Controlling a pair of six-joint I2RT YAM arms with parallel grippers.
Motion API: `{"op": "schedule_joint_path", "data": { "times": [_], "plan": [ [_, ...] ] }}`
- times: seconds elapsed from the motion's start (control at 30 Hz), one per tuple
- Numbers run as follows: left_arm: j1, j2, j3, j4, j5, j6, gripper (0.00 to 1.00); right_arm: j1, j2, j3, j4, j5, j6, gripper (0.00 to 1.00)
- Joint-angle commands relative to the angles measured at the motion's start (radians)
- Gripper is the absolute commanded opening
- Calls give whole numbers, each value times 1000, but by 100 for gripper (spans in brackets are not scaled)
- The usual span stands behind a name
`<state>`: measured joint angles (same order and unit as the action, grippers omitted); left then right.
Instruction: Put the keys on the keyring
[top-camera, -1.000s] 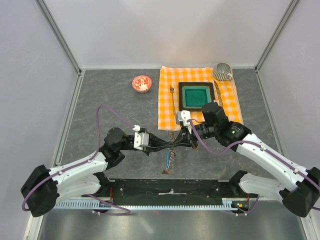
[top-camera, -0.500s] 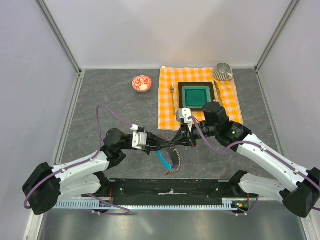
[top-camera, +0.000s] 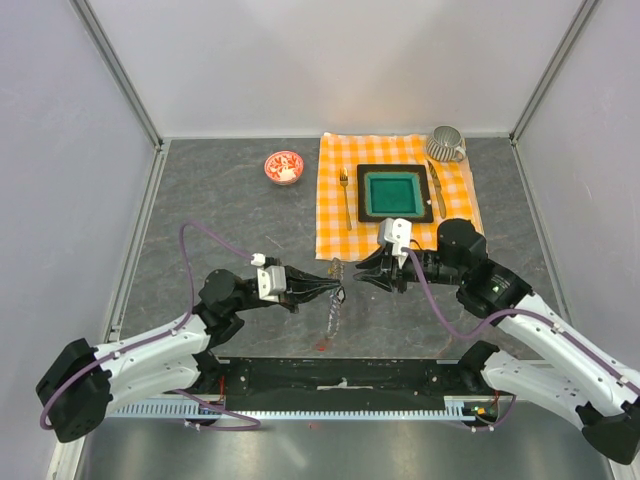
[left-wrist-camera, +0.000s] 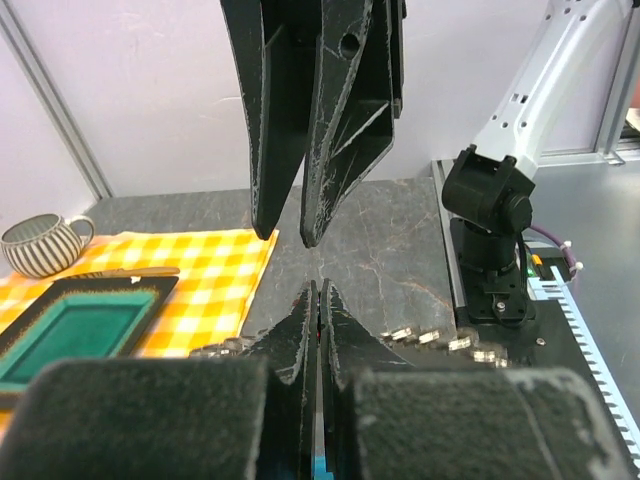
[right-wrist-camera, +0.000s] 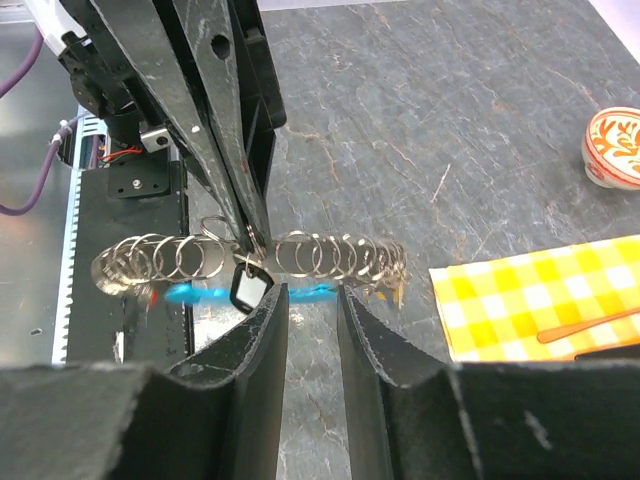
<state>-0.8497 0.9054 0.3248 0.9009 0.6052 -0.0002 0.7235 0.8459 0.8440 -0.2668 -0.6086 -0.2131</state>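
Left gripper (top-camera: 337, 290) is clamped on the keyring (right-wrist-camera: 250, 258), which dangles at 6 o'clock of the checked cloth (top-camera: 335, 215). Right gripper (right-wrist-camera: 310, 293) sits at its 3 o'clock, jaws parted, empty. One tagged key (right-wrist-camera: 247, 288) looks threaded. Red speck (top-camera: 322, 345) is at the end of the hanging keyring.

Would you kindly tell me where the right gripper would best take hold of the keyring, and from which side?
Probably the bare run of coils on the keyring, beside where the shut left gripper pinches it. The row lies crosswise before the right gripper, so turn the wrist about a quarter, then come straight ahead, open jaws straddling its thin width, clear of the dangling tag.
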Motion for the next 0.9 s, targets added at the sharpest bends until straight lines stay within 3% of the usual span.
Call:
{"op": "schedule_joint_path", "data": {
  "times": [0.0, 0.4, 0.87],
  "plan": [
    [-3, 13, -9, 130, -53, 9, 2, -1, 27, -14, 84, -68, -14, 33],
    [-3, 72, -36, 273, -76, -40, 2, 1, 64, -89, 211, -129, 32, 32],
    [-3, 98, -36, 317, -50, -69, 2, 1, 81, -108, 311, -198, 75, 31]
  ]
}}
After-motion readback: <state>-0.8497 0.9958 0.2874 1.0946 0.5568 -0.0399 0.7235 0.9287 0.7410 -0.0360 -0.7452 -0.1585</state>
